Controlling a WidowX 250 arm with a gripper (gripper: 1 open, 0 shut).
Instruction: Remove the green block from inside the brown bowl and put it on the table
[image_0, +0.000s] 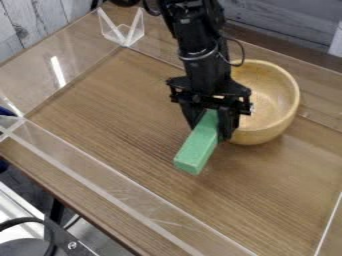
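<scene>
The tool (211, 116) covers the upper end of the green block (199, 149) and the near-left rim of the brown bowl (271, 100). The bench (107, 120) is cut off at the picture's right and lower edges.

The black arm (198, 40) reaches down from the upper middle of the frame; its pincer (210, 118) points steeply downward near the centre, fingers clamped on the green block (199, 148).
</scene>
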